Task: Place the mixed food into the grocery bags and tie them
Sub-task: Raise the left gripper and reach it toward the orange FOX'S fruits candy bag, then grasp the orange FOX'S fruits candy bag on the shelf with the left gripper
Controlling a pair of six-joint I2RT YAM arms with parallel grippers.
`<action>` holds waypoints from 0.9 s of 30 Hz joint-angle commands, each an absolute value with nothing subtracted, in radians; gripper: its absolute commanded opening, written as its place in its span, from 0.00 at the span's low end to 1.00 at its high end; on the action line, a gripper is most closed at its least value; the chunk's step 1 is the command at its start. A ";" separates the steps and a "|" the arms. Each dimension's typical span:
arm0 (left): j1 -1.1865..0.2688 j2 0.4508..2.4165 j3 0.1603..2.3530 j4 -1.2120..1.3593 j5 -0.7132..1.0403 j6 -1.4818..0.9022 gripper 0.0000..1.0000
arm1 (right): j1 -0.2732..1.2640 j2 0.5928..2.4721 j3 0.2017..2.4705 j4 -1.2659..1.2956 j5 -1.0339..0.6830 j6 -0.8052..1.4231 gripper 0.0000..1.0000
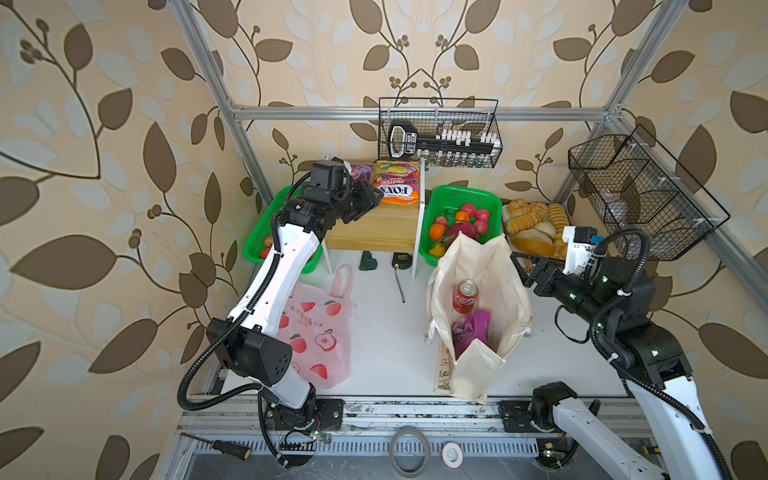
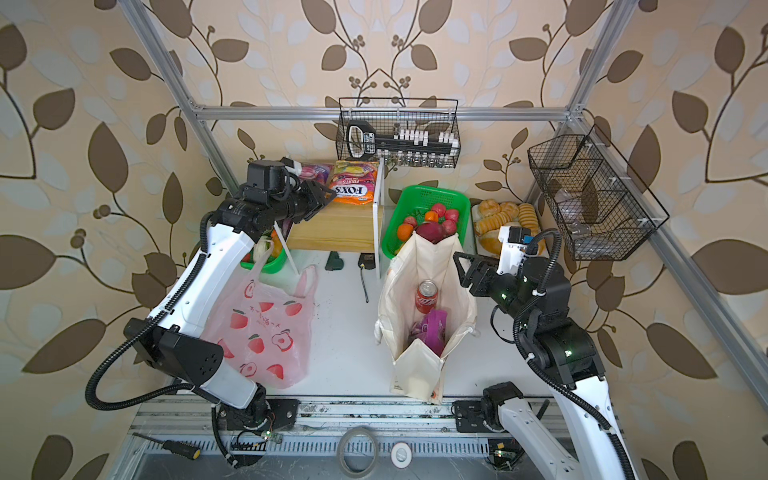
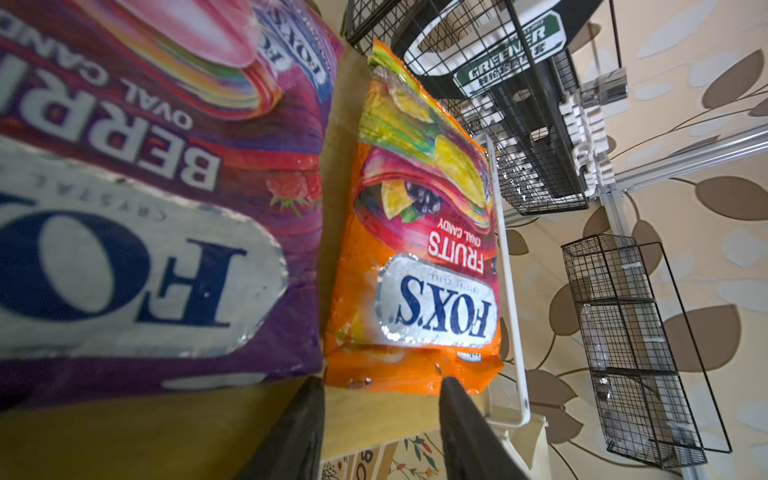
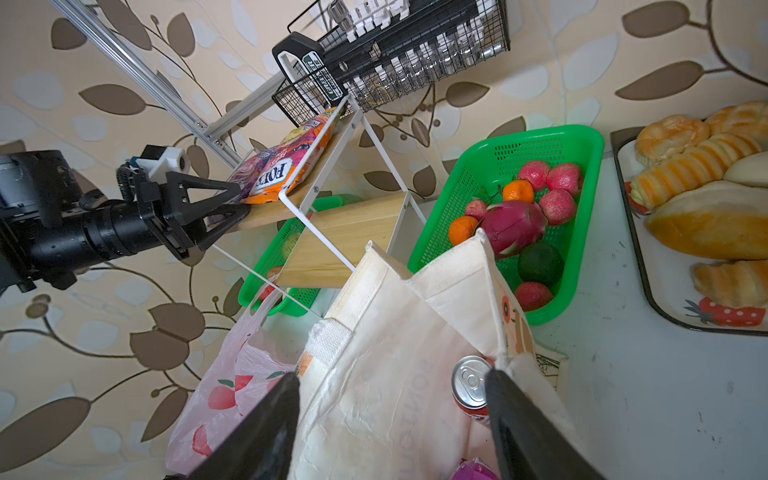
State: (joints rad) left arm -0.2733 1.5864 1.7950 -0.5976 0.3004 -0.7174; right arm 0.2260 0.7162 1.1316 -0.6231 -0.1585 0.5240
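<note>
Left fingers, parted, frame the near edge of the orange packet lying on the shelf, seemingly to lift it, while open right fingers hover beside the tote standing on the desk, can inside, likely to steady its mouth

Right gripper, jaws apart, hangs above cream tote holding red cola can.

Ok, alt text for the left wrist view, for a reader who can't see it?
The left claw stands open at the near edge of an orange FOX'S fruits packet lying on a wooden shelf, with a purple FOX'S berries packet beside it. Black wire baskets hang behind.
</note>
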 commanded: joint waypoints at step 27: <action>-0.267 1.287 1.527 -0.494 0.380 -0.853 0.00 | 0.222 0.689 1.100 -0.564 -0.161 0.565 0.71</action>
State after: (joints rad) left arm -0.2733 1.3296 1.5486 -0.5064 0.3523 -0.8486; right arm 0.2260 0.6941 1.1179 -0.5941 -0.1577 0.5533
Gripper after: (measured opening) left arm 0.045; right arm 0.711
